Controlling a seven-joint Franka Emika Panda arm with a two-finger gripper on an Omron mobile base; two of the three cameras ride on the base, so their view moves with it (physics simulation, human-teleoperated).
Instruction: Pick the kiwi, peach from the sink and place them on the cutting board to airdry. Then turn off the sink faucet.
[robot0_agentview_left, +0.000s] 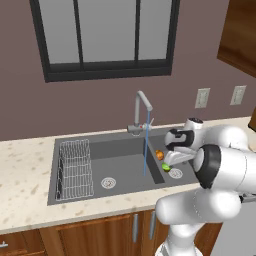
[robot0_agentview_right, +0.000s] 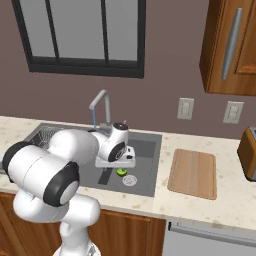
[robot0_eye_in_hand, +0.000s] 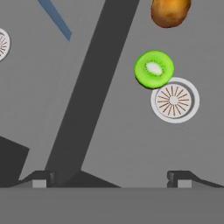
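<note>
Open jaws over the sink (robot0_agentview_left: 100, 150), nothing held.
We see the wire rack (robot0_agentview_left: 75, 169) at the sink's left end, then the faucet (robot0_agentview_left: 141, 112) running, then kiwi (robot0_eye_in_hand: 153, 69) touching the right drain (robot0_eye_in_hand: 175, 100), peach (robot0_eye_in_hand: 169, 12) just beyond; the gripper (robot0_eye_in_hand: 109, 177) hovers wide open, apart from both.

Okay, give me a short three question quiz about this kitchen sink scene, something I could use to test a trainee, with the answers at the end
1. True or false: the kiwi already lies on the cutting board.
2. Multiple choice: the kiwi rests right beside which thing? A) the wire rack B) a round silver drain C) a wall outlet
3. Fill in: the claw hangs over the sink with its fingers ____.

Key
1. False. The kiwi lies in the sink basin near the peach, and the board is bare.
2. B. In the hand view the kiwi overlaps the drain's rim.
3. Open. Both tips stand wide apart with nothing between them, while water runs from the sink faucet.
</note>
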